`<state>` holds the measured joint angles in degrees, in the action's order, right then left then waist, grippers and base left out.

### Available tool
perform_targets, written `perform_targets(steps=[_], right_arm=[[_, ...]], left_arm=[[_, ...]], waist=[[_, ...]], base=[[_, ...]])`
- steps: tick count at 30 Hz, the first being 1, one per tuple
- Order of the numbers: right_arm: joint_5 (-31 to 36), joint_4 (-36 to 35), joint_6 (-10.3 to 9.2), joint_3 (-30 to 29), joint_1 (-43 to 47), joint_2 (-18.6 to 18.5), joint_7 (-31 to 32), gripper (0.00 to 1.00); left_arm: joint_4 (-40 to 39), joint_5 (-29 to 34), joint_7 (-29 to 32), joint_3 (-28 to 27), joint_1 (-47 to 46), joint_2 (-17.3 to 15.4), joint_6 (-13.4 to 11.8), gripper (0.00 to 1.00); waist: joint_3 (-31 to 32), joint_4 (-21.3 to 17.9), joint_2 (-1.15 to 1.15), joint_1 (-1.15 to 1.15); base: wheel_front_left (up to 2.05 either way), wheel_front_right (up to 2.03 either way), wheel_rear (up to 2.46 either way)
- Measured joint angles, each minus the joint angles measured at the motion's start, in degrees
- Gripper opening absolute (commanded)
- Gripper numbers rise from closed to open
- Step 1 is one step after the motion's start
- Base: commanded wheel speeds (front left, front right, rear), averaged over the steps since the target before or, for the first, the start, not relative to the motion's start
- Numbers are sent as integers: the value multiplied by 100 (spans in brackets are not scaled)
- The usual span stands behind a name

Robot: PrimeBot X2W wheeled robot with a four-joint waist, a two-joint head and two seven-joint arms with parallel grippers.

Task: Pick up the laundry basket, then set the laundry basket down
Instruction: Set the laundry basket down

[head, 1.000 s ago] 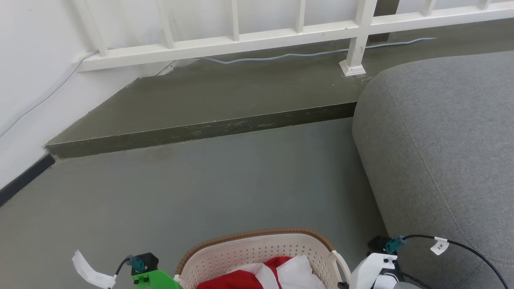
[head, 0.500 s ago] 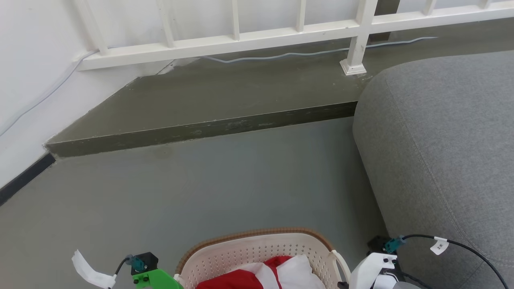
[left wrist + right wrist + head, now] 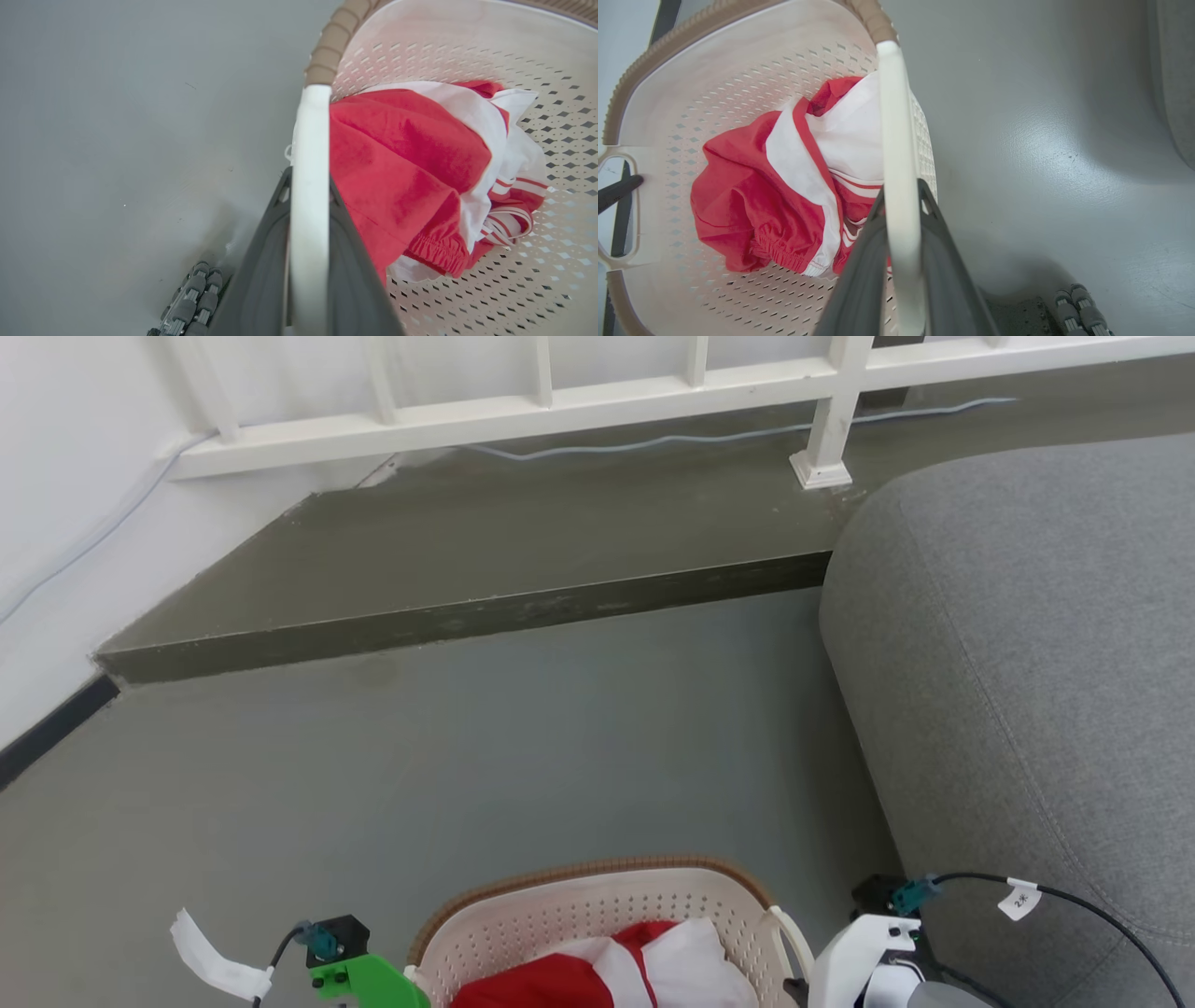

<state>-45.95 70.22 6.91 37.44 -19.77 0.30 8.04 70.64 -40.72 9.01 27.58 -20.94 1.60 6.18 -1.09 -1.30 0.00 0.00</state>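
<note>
A smooth grey-green floor runs from a black skirting strip at the white wall on the left to a grey upholstered sofa standing on it at the right. Beyond, a darker olive step rises from the floor. It carries the foot of a white railing post and a pale cable lying loose along the rail. At the near edge is the laundry basket; whether it touches the floor cannot be told. Small grey rollers rest on the floor just beside it.
</note>
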Motion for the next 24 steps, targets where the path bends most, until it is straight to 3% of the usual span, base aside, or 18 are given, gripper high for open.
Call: perform_targets(steps=[24], right_arm=[[171,-303,-281,129,-1379,-90,-465,0]], left_arm=[[-297,21,-580,-16,-1181,-98,-174,0]], waist=[[-1358,-14,0,0]], base=[[0,0,0]])
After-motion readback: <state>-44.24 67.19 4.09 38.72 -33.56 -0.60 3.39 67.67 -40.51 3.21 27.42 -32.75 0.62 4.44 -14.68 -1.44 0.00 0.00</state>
